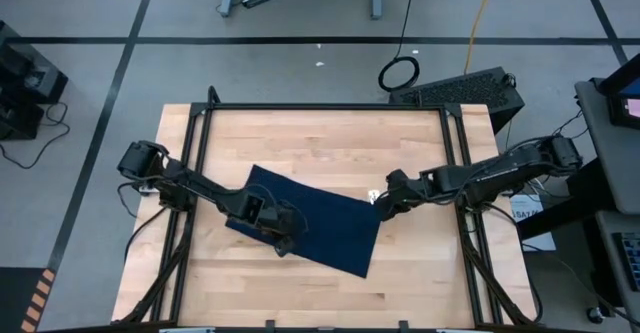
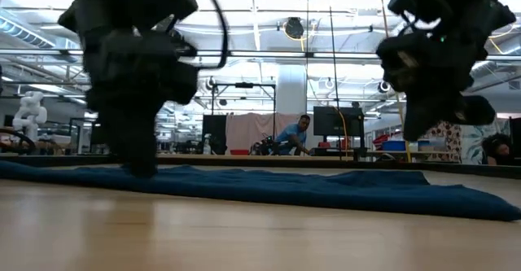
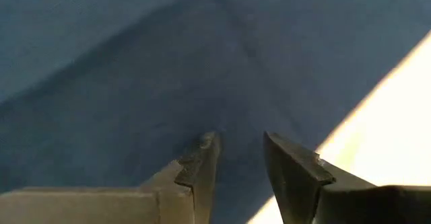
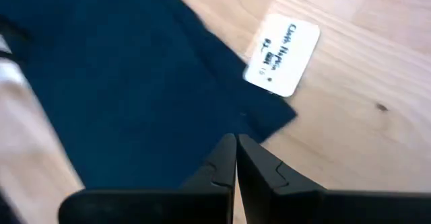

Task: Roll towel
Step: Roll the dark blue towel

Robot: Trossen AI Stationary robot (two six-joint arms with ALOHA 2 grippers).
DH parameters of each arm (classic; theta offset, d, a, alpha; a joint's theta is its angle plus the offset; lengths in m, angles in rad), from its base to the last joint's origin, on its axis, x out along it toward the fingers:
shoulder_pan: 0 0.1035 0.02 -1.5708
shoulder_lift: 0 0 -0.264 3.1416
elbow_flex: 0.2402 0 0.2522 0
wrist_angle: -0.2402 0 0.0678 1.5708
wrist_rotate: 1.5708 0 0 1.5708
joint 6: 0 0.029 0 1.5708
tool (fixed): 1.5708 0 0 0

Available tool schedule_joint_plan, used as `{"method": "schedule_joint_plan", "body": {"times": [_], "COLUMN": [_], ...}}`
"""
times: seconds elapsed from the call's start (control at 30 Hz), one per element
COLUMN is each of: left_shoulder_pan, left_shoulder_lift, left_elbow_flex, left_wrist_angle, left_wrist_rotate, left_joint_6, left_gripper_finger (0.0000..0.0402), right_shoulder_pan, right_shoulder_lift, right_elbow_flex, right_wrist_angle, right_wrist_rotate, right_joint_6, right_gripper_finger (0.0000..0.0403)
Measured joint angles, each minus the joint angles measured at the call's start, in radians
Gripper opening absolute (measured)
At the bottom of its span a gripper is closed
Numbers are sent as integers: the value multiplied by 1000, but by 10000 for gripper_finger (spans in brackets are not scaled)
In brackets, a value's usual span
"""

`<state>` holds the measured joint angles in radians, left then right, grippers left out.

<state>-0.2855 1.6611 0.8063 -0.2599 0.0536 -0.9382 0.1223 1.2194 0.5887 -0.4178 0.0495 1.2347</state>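
Observation:
The dark navy towel (image 1: 320, 228) lies spread flat and askew on the wooden table (image 1: 300, 133). Its white tag (image 4: 281, 54) rests on the wood at its far right corner. My left gripper (image 3: 239, 140) points steeply down over the towel's left part, close to its near edge, with its fingers apart and nothing between them. In the low view its tips (image 2: 142, 169) reach down to the cloth. My right gripper (image 4: 236, 138) is shut and hangs above the towel's far right corner (image 4: 273, 120), next to the tag and clear of the cloth (image 2: 285, 185). My left gripper comes at the towel from above, slanting, near its near left edge (image 3: 316, 126). The fingertips (image 3: 205, 143) stand at the cloth's surface. I cannot tell whether they touch it. No cloth lies between the fingers.
Black frame rails (image 1: 200, 143) run along the table's left and right sides. Bare wood (image 1: 300, 293) shows near and far of the towel. A dark keyboard-like box (image 1: 460, 88) sits beyond the far right corner. A person (image 2: 297, 137) is far off in the room.

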Motion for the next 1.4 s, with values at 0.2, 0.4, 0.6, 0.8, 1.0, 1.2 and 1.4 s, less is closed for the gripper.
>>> {"method": "schedule_joint_plan", "body": {"times": [0.2, 0.4, 0.6, 0.8, 1.0, 1.2, 1.4], "left_shoulder_pan": [4, 35, 94, 188, 298, 342, 319], "left_shoulder_lift": [32, 33, 34, 35, 38, 43, 40], "left_elbow_flex": [5, 5, 4, 5, 31, 149, 291], "left_wrist_angle": [1, -26, -63, -59, -65, -226, -267], "left_wrist_rotate": [-9, -5, -37, -122, -225, -204, -30], "left_joint_6": [50, 158, 352, 637, 832, 946, 746], "left_gripper_finger": [131, 131, 131, 131, 132, 132, 132], "right_shoulder_pan": [0, 11, 83, 190, 234, 222, 191], "right_shoulder_lift": [112, 244, 258, 272, 304, 282, 283], "right_elbow_flex": [-16, -15, -8, 45, 106, 161, 168], "right_wrist_angle": [137, 202, 224, 223, 232, 43, -33], "right_wrist_rotate": [5, -22, -107, -94, -28, 34, 30], "right_joint_6": [-5, 76, 197, 394, 483, 410, 291], "right_gripper_finger": [6, 6, 6, 6, 6, 6, 6]}}
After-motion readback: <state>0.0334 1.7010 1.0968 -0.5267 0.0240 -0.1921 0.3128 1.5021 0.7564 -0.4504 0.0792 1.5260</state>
